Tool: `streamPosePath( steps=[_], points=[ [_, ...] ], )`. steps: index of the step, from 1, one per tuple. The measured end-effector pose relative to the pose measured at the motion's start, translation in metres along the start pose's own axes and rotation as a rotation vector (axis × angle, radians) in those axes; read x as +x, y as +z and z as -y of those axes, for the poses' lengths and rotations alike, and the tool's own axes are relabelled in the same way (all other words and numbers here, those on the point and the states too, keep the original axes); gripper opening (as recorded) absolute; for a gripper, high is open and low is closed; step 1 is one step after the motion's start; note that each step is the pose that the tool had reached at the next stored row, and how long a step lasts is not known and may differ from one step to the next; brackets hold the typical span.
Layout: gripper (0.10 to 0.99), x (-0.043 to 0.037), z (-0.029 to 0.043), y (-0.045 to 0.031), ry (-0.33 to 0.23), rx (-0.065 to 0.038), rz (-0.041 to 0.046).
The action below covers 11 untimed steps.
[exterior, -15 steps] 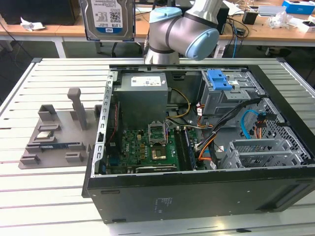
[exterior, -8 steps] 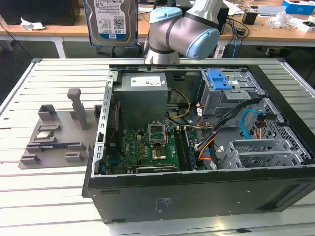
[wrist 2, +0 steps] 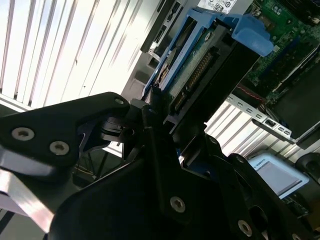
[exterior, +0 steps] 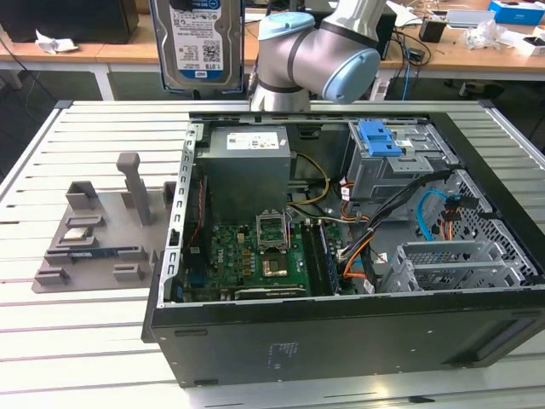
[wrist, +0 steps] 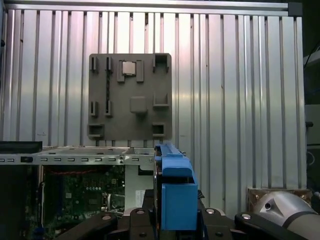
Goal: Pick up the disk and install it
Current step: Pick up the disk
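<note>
One disk (exterior: 197, 43), a silver drive in its blue carrier, hangs upright and label-out at the top of the exterior view, behind the open computer case (exterior: 341, 319) and well clear of its walls; held that high, I judge, so it can pass over the chassis without snagging. In the second wrist view the gripper (wrist 2: 157, 112) is clamped tight on the carrier at the connector end. The drive cage with the small blue bracket (exterior: 379, 138) sits inside the case, well apart from the disk.
</note>
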<state>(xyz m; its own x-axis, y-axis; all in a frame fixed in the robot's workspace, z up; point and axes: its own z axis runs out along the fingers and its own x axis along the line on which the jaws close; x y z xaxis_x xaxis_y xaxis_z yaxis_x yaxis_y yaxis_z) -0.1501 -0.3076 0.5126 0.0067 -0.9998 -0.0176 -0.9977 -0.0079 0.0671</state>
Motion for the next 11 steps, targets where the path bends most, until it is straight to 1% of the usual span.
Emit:
streamPosePath(
  steps=[2, 3, 6, 9, 11],
  points=[
    [0.369, 0.0001, 0.0022, 0.0039, 0.0, 0.0, -0.0002],
    [0.369, 0.0002, 0.0051, 0.0094, 0.0, 0.0, -0.0001],
    [0.369, 0.0004, 0.0104, 0.0186, 0.0, 0.0, 0.0],
    [0.369, 0.0005, 0.0128, 0.0242, 0.0, 0.0, -0.0001],
    [0.369, 0.0016, 0.0132, 0.027, 0.0, 0.0, -0.0001]
  ],
)
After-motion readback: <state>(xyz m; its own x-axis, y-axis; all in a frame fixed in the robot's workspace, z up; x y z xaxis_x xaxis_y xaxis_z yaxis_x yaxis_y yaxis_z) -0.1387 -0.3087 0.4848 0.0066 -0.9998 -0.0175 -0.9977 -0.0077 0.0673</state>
